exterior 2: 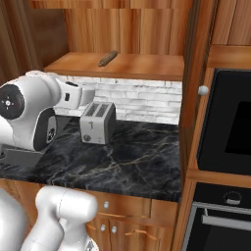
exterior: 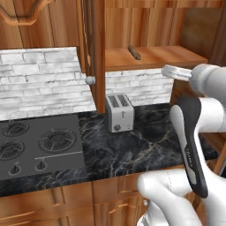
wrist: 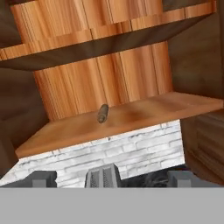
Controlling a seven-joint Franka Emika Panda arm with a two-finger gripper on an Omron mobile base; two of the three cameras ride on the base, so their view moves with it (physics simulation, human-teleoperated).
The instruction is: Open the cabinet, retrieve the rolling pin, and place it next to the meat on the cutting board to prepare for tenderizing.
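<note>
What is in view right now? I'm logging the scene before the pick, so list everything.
slim brown wooden rolling pin: one, brown, on the open cabinet's bottom shelf
tall reddish-brown wooden cabinet: one, doors open
silver two-slot toaster: one, on the counter below the shelf
black marbled counter: one
dark stovetop: one, left of the toaster
black wall oven: one, at the right
white arm's end effector: one, open, below the shelf

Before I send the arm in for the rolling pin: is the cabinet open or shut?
Open. Both doors of the cabinet stand swung out, baring its bottom shelf, where the rolling pin lies.
</note>
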